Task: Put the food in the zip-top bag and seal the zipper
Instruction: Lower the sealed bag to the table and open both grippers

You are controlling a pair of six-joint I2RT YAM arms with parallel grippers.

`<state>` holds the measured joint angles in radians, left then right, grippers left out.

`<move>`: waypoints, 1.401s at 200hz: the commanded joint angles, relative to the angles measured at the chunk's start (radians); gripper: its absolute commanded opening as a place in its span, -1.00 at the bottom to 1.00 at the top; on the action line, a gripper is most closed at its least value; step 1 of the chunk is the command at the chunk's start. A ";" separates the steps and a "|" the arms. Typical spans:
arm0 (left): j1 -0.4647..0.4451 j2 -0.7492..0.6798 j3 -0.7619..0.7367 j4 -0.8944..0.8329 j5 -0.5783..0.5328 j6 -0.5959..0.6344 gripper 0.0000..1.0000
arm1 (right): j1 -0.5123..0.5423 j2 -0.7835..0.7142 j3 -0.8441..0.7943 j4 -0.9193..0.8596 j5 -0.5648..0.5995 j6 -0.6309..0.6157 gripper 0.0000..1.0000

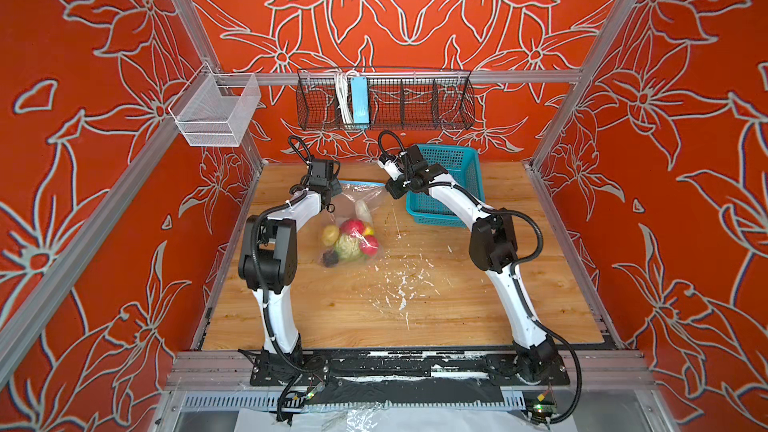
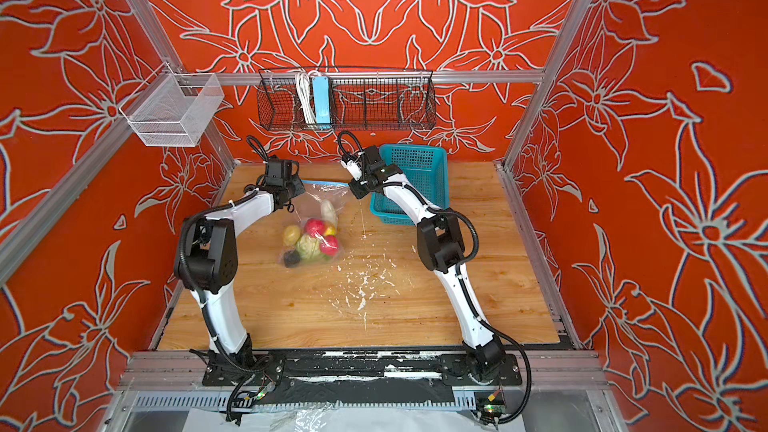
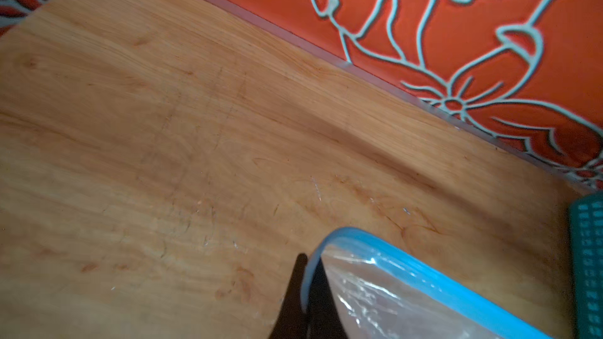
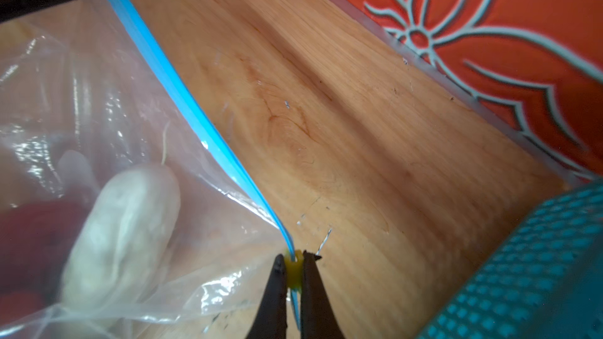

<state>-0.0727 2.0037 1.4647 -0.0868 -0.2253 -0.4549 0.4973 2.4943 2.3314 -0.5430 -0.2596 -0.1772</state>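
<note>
Wooden table (image 1: 415, 305), red flowered walls, and the bag (image 1: 343, 207) lies near the table's far edge with the food (image 1: 351, 241) bunched inside. Now the left gripper (image 3: 310, 267) is clamped on one end of the blue zipper (image 4: 182, 99), and the right gripper (image 4: 293, 257) is pinched tight on the yellow slider (image 4: 293, 273). The danger is that a pull off the strip's line pops the slider free or drags the bag into the basket (image 1: 453, 184). The radish (image 4: 124, 223), close to the mouth, could jam it.

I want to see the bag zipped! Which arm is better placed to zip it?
Right, probably: the right end effector is shut on the yellow slider on the zipper. The left end effector only pinches the zipper's other end.
</note>
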 commanded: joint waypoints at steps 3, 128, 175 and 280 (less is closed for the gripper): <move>0.013 0.064 0.081 0.001 -0.043 -0.050 -1.00 | -0.014 0.038 0.066 0.057 0.004 0.018 -1.00; 0.019 0.009 0.080 -0.029 -0.072 -0.124 0.63 | -0.017 0.005 0.103 0.126 -0.046 0.099 0.69; 0.021 -0.084 0.028 -0.039 -0.071 -0.110 0.95 | -0.016 -0.115 -0.028 0.189 -0.037 0.143 0.95; 0.021 -0.334 -0.178 -0.032 -0.071 0.009 0.95 | -0.044 -0.413 -0.430 0.335 -0.026 0.201 0.95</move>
<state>-0.0578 1.7561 1.3445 -0.1303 -0.2764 -0.4877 0.4713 2.1540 1.9667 -0.2523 -0.2913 -0.0132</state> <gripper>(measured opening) 0.973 0.978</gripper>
